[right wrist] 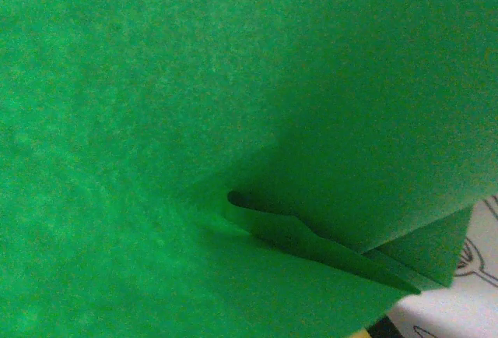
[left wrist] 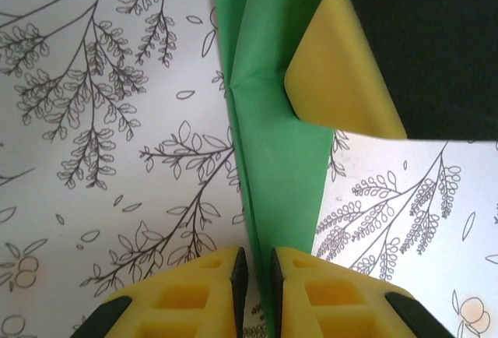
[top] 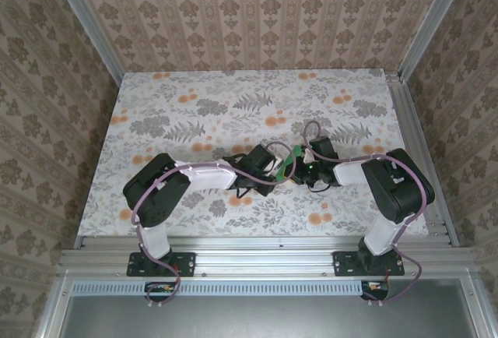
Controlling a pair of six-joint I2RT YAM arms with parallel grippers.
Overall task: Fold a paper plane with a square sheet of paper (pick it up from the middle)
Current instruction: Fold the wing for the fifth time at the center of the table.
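The thin bright-green paper (left wrist: 272,167) is folded into a narrow, layered strip with a sharp crease down its length. It is held off the grey-and-orange floral tabletop (top: 194,112), a little toward 3 o'clock of the table's middle in the top view. In the left wrist view the strip runs from 12 o'clock down to 6 o'clock, kinking slightly partway. Its lower end is between the yellow fingers of the left gripper (left wrist: 257,264), which are still part open and closing, not yet gripping it. At 1 o'clock in that view, one yellow finger (left wrist: 342,73) of the right gripper (top: 302,163) lies against the paper with a green flap draped over its upper edge. That gripper is closed tight, apparently on the upper part of the strip (the far finger is hidden behind the paper). From the right wrist the paper sits very close to the lens, with a folded lip (right wrist: 311,237) at 5 o'clock and a corner of tabletop beyond it. Seen from above, the two white-and-black arms reach inward, the left from 8 o'clock and the right from 4 o'clock. Their grippers are nearly touching, with the paper between them.
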